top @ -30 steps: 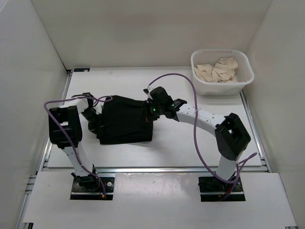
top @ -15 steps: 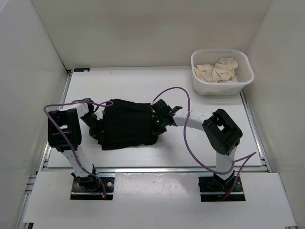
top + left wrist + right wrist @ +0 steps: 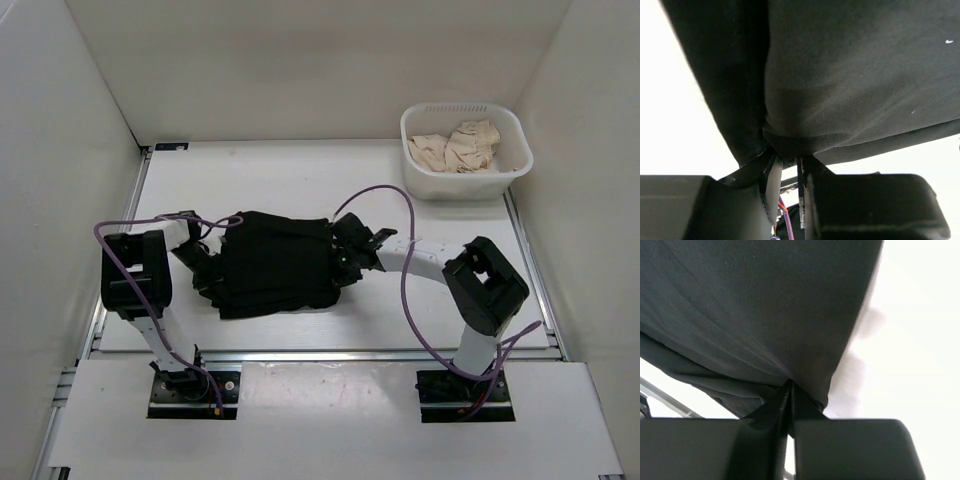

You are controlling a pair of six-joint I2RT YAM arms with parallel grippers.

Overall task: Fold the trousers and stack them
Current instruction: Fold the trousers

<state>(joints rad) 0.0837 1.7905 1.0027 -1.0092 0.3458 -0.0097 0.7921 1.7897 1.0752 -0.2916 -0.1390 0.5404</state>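
Across the middle of the bench [image 3: 290, 180], a little left of centre, the trousers [image 3: 272, 265] lie as a black, roughly rectangular bundle, several layers thick, with its long sides running left to right. I have one arm at each short end. The left arm [image 3: 135, 272] reaches in from the left and its jaws meet the bundle's left edge. From the left wrist camera I see the two fingers [image 3: 771, 182] close to one another, with a thin slit between them lower down. A fold of black cloth is drawn to a point right at their tips, so they appear to be pinching the trousers, though the view is dark and I would not swear to how firm the bite is. The right arm [image 3: 425, 252] comes in low from the right, its jaws at the bundle's right edge. The right wrist camera shows them pressed together with a pucker of the cloth nipped between them, creases fanning away from that spot. Bright white bench shows beside the cloth in both wrist views. A purple cable [image 3: 372, 190] loops up from the right arm over the bench behind the bundle, and another arcs over the left arm. Well apart, at the far right corner, a white plastic basket [image 3: 462, 186] sits with crumpled beige cloth [image 3: 458, 145] inside it.
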